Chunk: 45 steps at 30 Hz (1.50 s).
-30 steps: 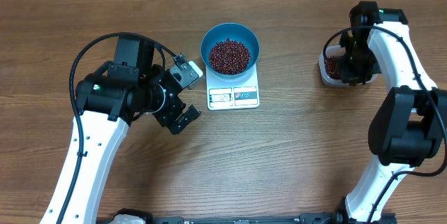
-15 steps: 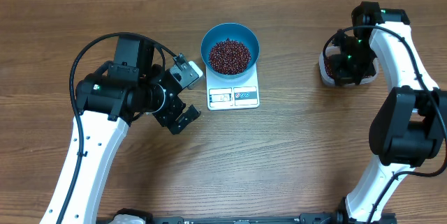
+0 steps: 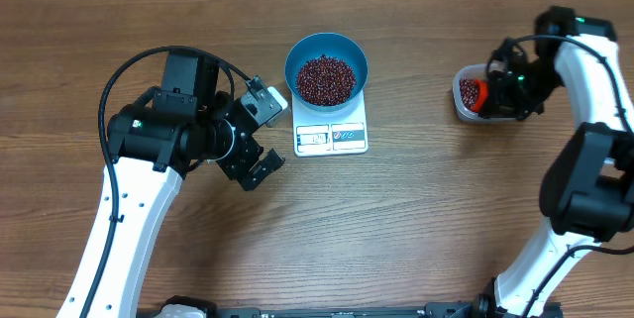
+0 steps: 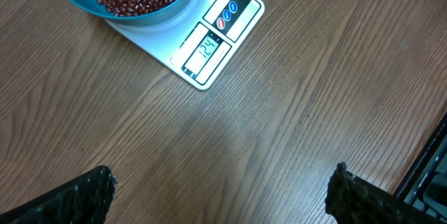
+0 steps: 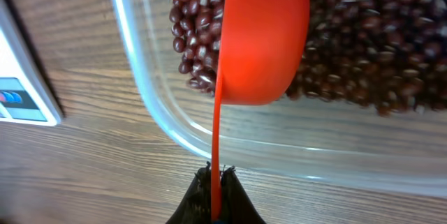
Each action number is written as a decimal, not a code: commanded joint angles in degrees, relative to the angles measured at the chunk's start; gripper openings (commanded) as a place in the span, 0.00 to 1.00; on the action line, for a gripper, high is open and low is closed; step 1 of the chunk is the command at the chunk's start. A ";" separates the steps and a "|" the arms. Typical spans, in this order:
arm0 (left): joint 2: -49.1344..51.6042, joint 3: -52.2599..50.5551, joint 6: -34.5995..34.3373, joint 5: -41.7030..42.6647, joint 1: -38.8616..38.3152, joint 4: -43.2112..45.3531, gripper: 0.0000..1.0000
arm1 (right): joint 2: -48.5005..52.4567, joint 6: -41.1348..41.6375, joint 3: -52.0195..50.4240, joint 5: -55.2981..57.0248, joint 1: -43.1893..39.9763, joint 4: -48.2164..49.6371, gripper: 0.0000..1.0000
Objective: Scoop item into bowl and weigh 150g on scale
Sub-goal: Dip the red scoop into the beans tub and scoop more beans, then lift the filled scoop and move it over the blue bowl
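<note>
The right hand (image 5: 216,197) is shut tight on the thin handle of a red scoop (image 5: 262,35). The handle is pinched between its two dark fingers. The round cup of the scoop is inside a clear tub (image 5: 160,109), right on top of the small dark red beans (image 5: 363,56) that fill it. We see the back of the cup, so we cannot tell if any beans are in it. From above, the right hand (image 3: 503,90) and the scoop (image 3: 474,91) are at the tub (image 3: 460,103), on the right side of the brown wooden surface (image 3: 416,209). The left hand (image 3: 264,136) is wide open and holds nothing. It is just left of the scale (image 3: 332,137), not touching it. Its own camera shows the two finger tips far apart, well above the bare wood. The scale (image 4: 209,49) is white and flat, and its little screen shows 124. The blue bowl (image 3: 293,60) sits on the back part of the scale. A heap of beans (image 3: 326,78) lies in the bowl (image 4: 77,1). The bowl and scale are well apart from the tub.
</note>
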 commanded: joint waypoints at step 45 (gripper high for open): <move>-0.87 -0.17 -1.01 -0.04 0.26 0.17 1.00 | 0.04 -18.14 0.33 -51.91 -6.34 -14.21 0.04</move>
